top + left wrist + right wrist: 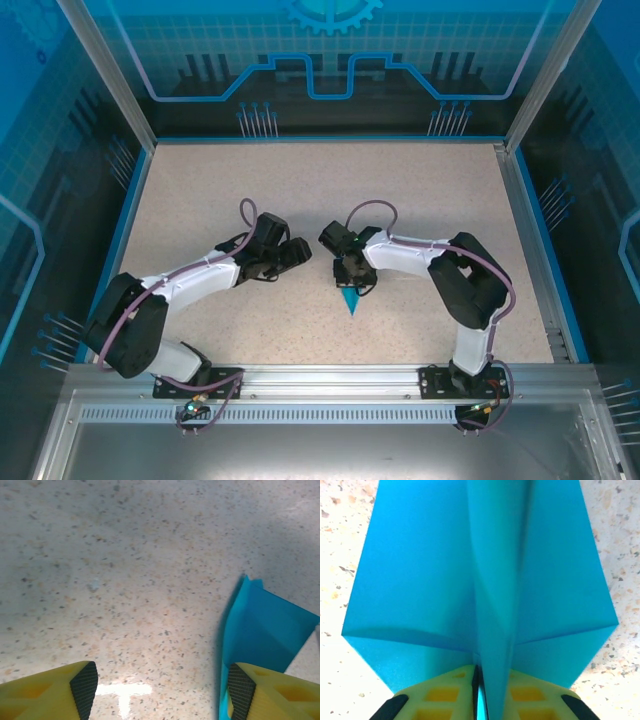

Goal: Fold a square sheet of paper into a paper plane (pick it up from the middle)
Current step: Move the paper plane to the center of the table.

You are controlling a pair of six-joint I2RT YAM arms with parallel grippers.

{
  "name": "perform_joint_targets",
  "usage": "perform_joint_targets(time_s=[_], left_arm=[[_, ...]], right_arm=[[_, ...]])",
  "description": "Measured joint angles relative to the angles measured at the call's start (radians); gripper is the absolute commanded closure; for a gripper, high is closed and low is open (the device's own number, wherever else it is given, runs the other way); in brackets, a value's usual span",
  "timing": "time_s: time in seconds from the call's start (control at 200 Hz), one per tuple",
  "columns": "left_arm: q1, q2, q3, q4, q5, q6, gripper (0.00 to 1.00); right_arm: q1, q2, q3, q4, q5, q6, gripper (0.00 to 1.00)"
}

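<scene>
Right gripper [481,680] is partly open around the paper plane's fold. Its two yellow fingers stand slightly apart on either side of the raised centre fold at the tail end, and the teal wings spread flat to either side. From above, the same gripper [351,283] points down at the table [300,180] near its middle. The plane's pointed nose [350,303] sticks out below it towards the arm bases, at or just over the surface.

A grip here would take in only that thin keel, which I judge to be the main risk. If the paper then slides between the pads, the fold could open or the dart could twist and drop. A push down from here would likely crumple the nose against the table.

Left gripper [162,692] stands with its fingers wide apart and nothing between them. One black pad [241,692] sits right at the edge of the teal paper [265,635]; whether it touches, I cannot tell. A careless sweep or closing there could catch the wing and bend it or drag the plane out of the other gripper.

The right arm is bent sharply, with its elbow out to its own side. Its forearm reaches inward and its wrist is turned down. The left arm mirrors it: the elbow is far out to its side and the forearm stretches low towards the centre. Its gripper [297,253] is just beside the right one, slightly farther from the bases.
</scene>
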Motion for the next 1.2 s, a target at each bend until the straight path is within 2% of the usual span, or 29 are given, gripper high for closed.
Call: perform_joint_targets(time_s=[0.26,0.615,0.915,1.201], left_arm=[[0.0,0.0,0.0,-0.034,-0.028,0.0,0.18],[0.0,-0.012,0.0,-0.109,-0.098,0.001,0.02],[0.009,-0.066,0.0,-0.183,-0.176,0.005,0.01],[0.013,-0.075,0.0,-0.223,-0.194,0.023,0.02]], right_arm=[[0.012,0.02,0.023,-0.019,0.011,0.0,0.78],[0.026,0.043,0.054,-0.045,0.033,0.004,0.85],[0.015,0.028,0.119,-0.066,0.069,-0.016,0.89],[-0.076,0.061,0.23,-0.062,0.079,-0.083,0.9]])
